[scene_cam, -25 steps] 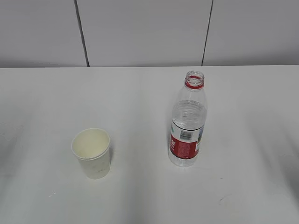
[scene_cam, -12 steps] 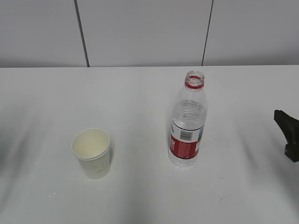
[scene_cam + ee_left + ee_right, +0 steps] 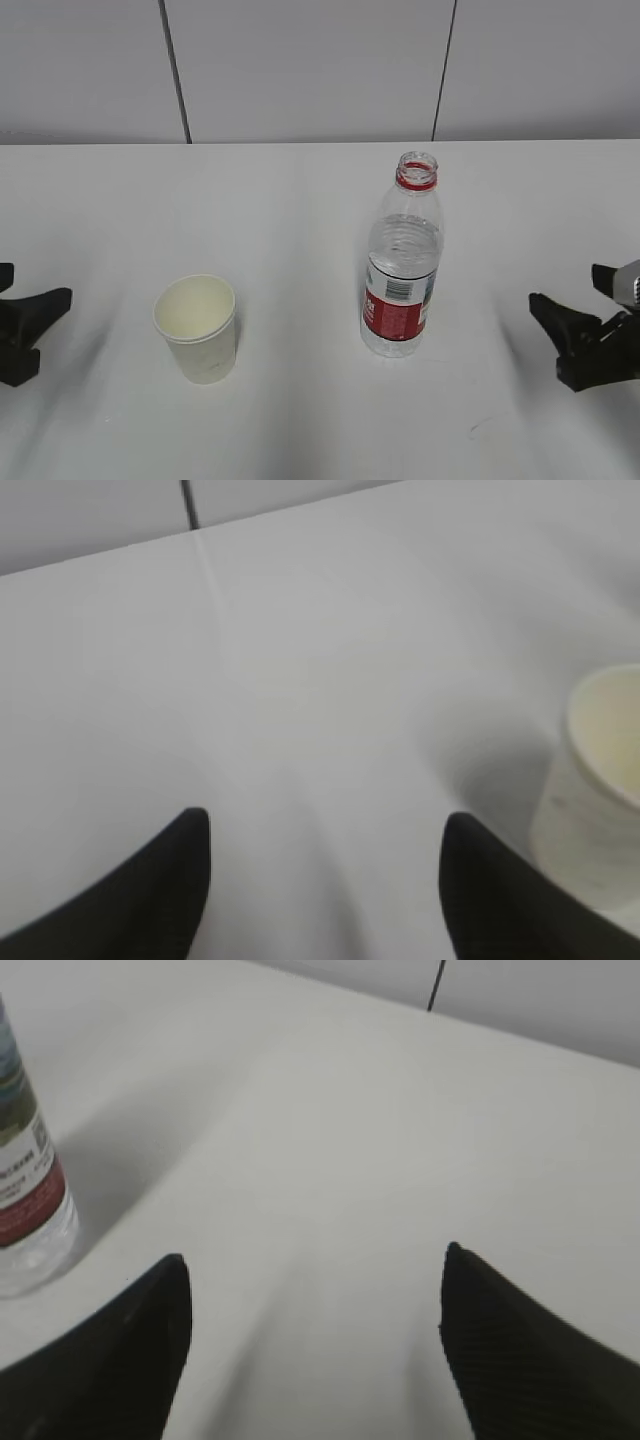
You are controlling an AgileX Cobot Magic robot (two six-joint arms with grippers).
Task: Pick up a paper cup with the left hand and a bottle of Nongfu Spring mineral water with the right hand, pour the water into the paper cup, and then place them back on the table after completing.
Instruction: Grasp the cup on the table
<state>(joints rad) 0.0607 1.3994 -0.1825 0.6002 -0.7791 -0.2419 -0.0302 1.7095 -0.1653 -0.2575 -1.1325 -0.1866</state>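
Both of my claws hang spread wide and empty over the table [image 3: 300, 200], one at each side of it, because nothing is picked up yet and each must come at its target from the outside. Taking the bottle [image 3: 402, 265] as the marker: my right hand [image 3: 580, 340] sits well out to the right of it, low over the tabletop, tips pointing toward it, jaws parted with only bare white surface between them in the right wrist view [image 3: 315, 1300]. My left hand [image 3: 25, 330] is far to the left of the bottle, beyond the cup, likewise unclenched [image 3: 325, 870].

That bottle stands upright and uncapped, a red ring at its neck and a red label low on its body, with the water [image 3: 403, 250] reaching well up it. I judge the missing cap is deliberate, so pouring needs no twisting.

To the bottle's left and a little nearer the camera stands the paper cup [image 3: 197, 328], mouth up and seemingly empty, set apart from the bottle so my two approaches should not collide.
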